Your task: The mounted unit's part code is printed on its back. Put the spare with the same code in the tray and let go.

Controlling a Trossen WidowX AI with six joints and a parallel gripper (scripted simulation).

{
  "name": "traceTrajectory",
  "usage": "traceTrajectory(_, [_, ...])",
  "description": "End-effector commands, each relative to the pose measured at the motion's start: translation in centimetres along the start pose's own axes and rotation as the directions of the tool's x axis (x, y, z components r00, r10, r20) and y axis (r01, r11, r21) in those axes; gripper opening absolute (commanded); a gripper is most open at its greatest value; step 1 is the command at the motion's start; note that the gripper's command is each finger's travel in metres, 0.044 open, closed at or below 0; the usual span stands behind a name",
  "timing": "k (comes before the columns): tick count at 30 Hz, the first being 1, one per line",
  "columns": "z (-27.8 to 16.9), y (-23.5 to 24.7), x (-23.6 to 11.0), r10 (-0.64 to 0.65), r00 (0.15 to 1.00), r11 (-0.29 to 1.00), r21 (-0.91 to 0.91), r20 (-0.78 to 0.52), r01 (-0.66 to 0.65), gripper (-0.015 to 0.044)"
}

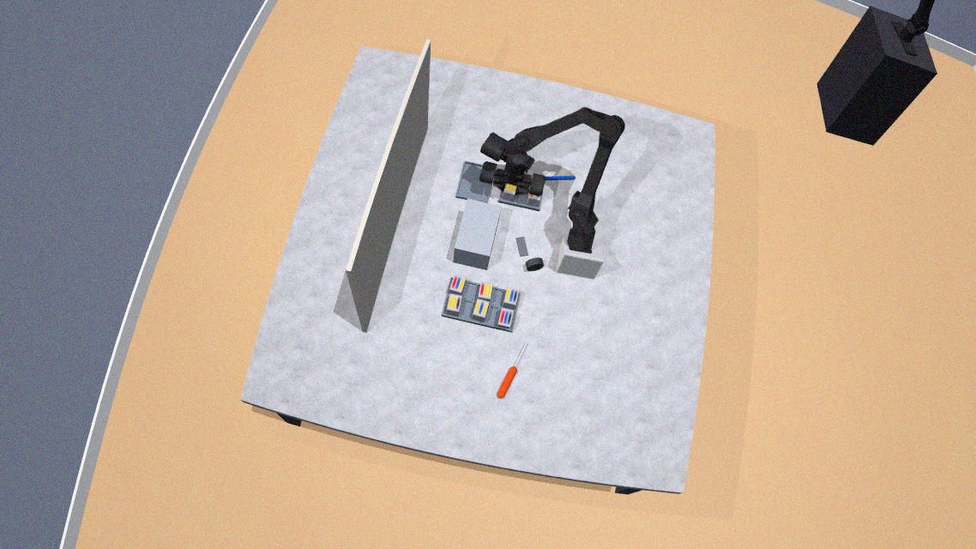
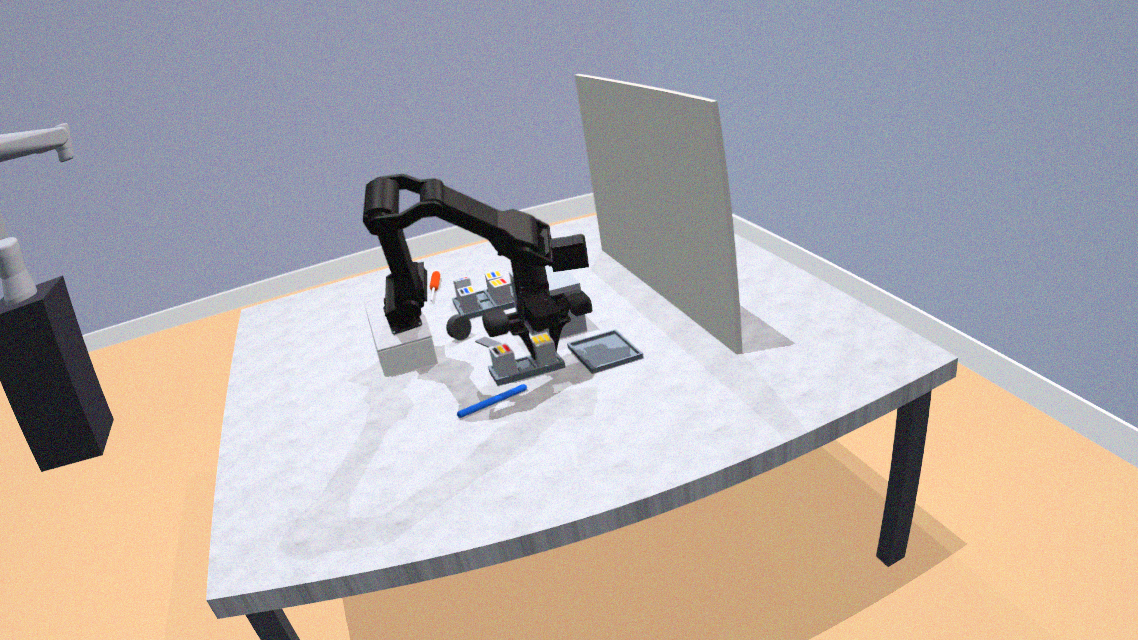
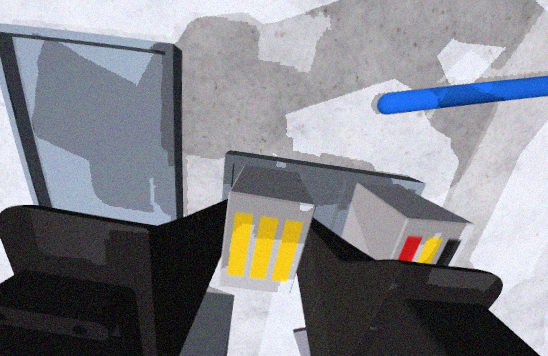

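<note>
Closest in the wrist view, the gripper (image 3: 262, 260) is clenched on the spare with three yellow stripes (image 3: 262, 245), a dark finger (image 3: 190, 260) pressed against each side of the small grey block. Only this view makes the stripes readable: just beside it stands a second spare (image 3: 407, 225) marked red, yellow and black, both seated on a small grey holder (image 3: 320, 172). Left of the holder lies the tray (image 3: 20, 115), a shallow dark-rimmed rectangle with nothing in it but shadow. Beyond, a blue pen (image 3: 465, 92) lies on the table top. The top view adds what the wrist camera misses: a plain grey box (image 1: 478, 232) near the holder, and farther along a rack of six striped spares (image 1: 480, 302), then an orange screwdriver (image 1: 507, 378) well apart. A tall pale panel (image 1: 392, 183) stands upright along one side of the table (image 1: 618, 384). From the exterior view the arm (image 2: 469, 217) rises from its pale base block (image 2: 402, 352), folds at a high elbow and drops steeply, wrist pointing down over the holder.
</note>
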State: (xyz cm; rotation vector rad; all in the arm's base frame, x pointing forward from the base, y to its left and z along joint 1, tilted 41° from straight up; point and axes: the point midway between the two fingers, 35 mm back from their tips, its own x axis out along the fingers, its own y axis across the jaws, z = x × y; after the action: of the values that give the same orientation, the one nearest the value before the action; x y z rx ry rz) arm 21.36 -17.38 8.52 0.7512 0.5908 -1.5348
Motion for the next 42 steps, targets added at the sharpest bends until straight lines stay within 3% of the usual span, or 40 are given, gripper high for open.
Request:
traceTrajectory(1, [0.0, 0.0, 0.0, 0.000, 1.000, 1.000, 0.000, 0.000, 0.000, 0.0000])
traceTrajectory(6, [-0.1, 0.1, -0.8, 0.000, 1.000, 1.000, 0.000, -0.003, 0.000, 0.0000])
traceTrajectory(18, [-0.1, 0.1, -7.5, -0.001, 1.000, 1.000, -0.004, -0.008, 0.001, 0.0000])
traceTrajectory(26, [-0.2, 0.1, -7.9, -0.001, 1.000, 1.000, -0.007, -0.012, 0.001, 0.0000])
traceTrajectory(42, [0.5, -0.5, -15.1, -0.003, 1.000, 1.000, -0.006, -0.011, 0.003, 0.0000])
